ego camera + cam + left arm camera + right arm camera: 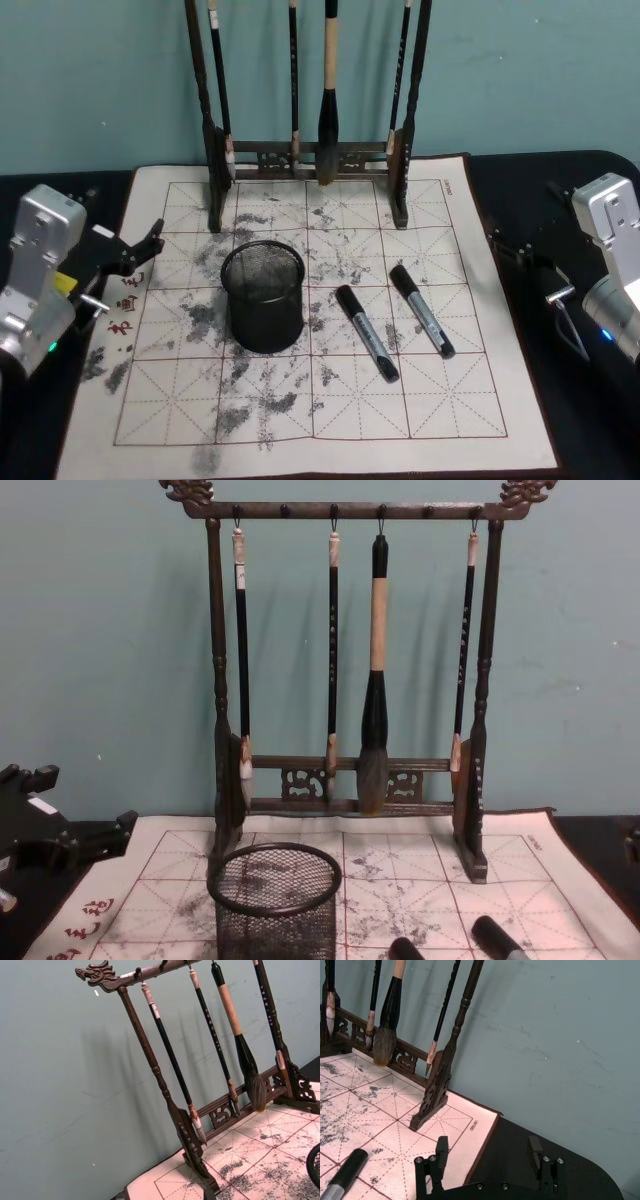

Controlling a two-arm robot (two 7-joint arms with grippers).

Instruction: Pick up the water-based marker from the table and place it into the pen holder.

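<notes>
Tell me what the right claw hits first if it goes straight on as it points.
Probably the flat black table just past the white felt mat's corner, beside the dark wooden brush rack's foot; depth is unclear.

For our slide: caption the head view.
Two markers beside pen holder on mat; left claw, right claw parked at edges.

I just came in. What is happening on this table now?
Nothing is held yet. The left marker and the right marker lie on the mat, to the right of the pen holder, which looks empty. The left gripper and the right gripper hang open on either side of the mat, touching nothing.
</notes>
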